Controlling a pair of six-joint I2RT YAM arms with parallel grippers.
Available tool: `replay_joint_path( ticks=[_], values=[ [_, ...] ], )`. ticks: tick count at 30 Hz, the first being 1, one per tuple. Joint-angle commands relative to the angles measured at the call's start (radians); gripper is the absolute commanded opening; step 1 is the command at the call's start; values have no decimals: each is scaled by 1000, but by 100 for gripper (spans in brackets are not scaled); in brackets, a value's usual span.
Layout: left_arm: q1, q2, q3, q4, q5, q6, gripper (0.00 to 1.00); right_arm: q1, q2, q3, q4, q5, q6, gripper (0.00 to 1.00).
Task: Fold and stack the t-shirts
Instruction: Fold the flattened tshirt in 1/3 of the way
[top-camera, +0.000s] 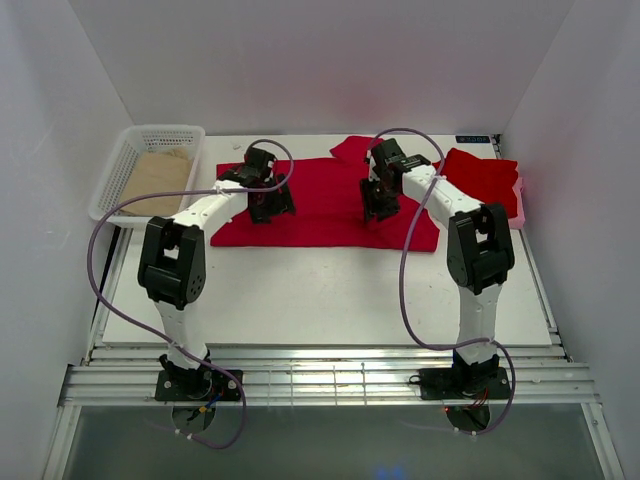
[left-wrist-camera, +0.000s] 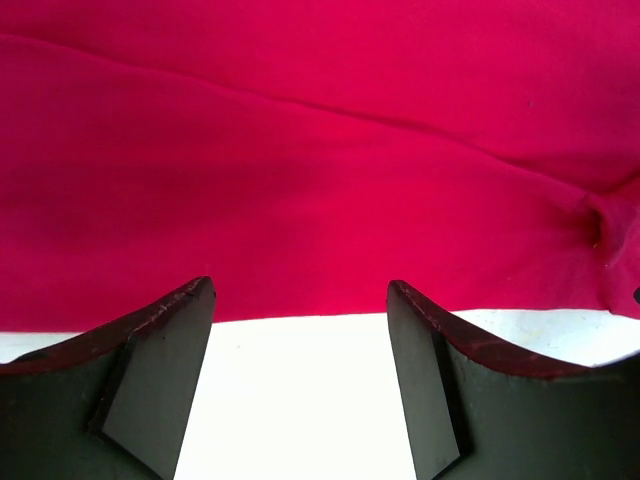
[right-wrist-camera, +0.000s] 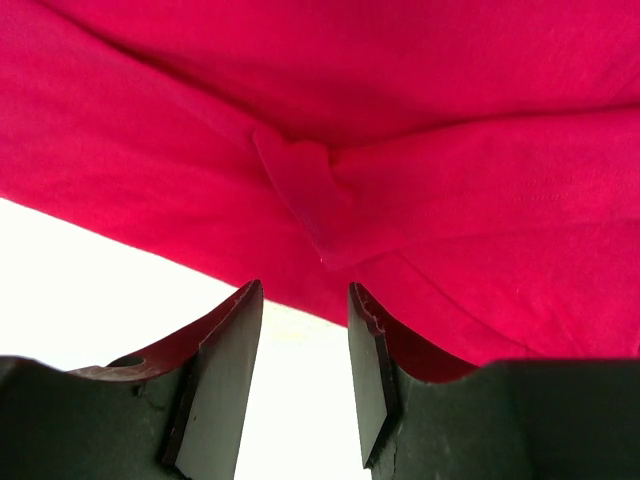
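One red t-shirt (top-camera: 330, 200) lies spread flat across the middle of the white table (top-camera: 320, 290). A second red t-shirt (top-camera: 485, 178) lies bunched at the back right. My left gripper (top-camera: 272, 208) hovers over the spread shirt's left part. In the left wrist view the left gripper (left-wrist-camera: 300, 290) stands wide open, with only white table between its fingers (left-wrist-camera: 165, 345) and the shirt's edge (left-wrist-camera: 300, 160) just beyond the tips. My right gripper (top-camera: 378, 210) is over the shirt's right part. In the right wrist view the right gripper (right-wrist-camera: 305, 290) is open and narrower, with nothing between its jaws, just short of a puckered fold (right-wrist-camera: 300, 180) in the cloth.
A white mesh basket (top-camera: 135, 140) at the back left holds a tan brown sheet (top-camera: 158, 178). A pale pink piece (top-camera: 519, 205) pokes out beside the bunched shirt at the right edge. White walls close in the table on three sides.
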Motion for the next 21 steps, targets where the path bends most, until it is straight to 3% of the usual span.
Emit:
replay_joint_path(
  ticks=[1, 14, 16, 17, 18, 21],
  values=[
    [-31, 26, 28, 40, 14, -23, 80, 6, 20, 53, 9, 5, -11, 46],
    [-130, 124, 72, 56, 3, -45, 80, 11, 100, 44, -5, 53, -31, 45],
    [-133, 132, 65, 57, -3, -40, 80, 11, 110, 47, -9, 60, -35, 37],
    [-133, 135, 54, 56, -5, -40, 80, 12, 118, 48, -12, 66, -42, 19],
    [-133, 136, 48, 59, -6, -39, 80, 11, 121, 53, -11, 67, -43, 13],
    [-133, 135, 19, 63, -11, -37, 80, 11, 136, 73, -26, 114, -52, 8]
  ],
)
